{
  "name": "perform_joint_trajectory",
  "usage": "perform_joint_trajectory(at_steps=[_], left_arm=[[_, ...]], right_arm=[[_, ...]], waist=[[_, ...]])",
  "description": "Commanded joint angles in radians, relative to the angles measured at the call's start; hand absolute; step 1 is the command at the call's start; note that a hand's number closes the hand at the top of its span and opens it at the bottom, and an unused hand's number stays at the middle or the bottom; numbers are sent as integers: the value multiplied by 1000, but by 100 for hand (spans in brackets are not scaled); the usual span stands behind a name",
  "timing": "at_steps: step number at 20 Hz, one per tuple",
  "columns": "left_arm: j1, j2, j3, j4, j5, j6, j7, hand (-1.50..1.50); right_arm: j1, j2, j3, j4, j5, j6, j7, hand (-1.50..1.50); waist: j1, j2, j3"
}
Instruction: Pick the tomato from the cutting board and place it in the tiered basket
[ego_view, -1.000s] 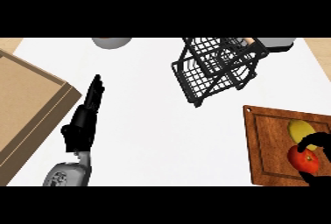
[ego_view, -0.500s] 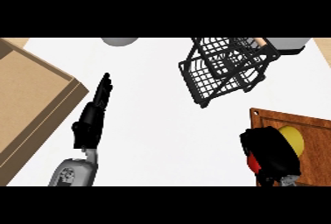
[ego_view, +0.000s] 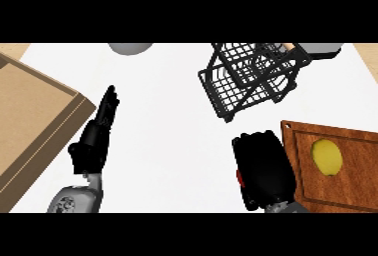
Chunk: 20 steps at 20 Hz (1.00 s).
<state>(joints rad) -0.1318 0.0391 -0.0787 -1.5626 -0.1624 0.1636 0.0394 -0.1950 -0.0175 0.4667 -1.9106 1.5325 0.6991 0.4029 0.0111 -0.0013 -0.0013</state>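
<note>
Right hand curled round tomato, just left of cutting board. Carry it high over basket rim before lowering. Left hand rests, fingers straight.

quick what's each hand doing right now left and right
Left hand: open, fingers straight, holding nothing, at the view's left.
Right hand: shut on the tomato, left of the cutting board.

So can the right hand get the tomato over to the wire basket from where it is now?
Probably yes. The right hand is curled round the tomato, just off the cutting board, with bare counter between it and the tiered basket.
</note>
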Motion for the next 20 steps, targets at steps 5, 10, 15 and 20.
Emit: perform_joint_trajectory(at_steps=[5,10,15,20], left_arm=[[18,-9,16,35,12,2,-53,0],[7,-30,-8,-4,-12,26,5,0],[-12,4,18,29,-2,-6,-6,0],[-10,-29,-21,-31,-22,17,43,0]], right_arm=[[-276,17,-58,-263,-163,256,232,150],[-503,17,-265,-341,-362,460,339,150],[-703,17,-395,-183,-529,427,473,150],[-780,17,-544,-46,-725,243,559,150]], waist=[[-8,-1,0],[-9,-4,0],[-5,-2,-1],[6,-3,0]])
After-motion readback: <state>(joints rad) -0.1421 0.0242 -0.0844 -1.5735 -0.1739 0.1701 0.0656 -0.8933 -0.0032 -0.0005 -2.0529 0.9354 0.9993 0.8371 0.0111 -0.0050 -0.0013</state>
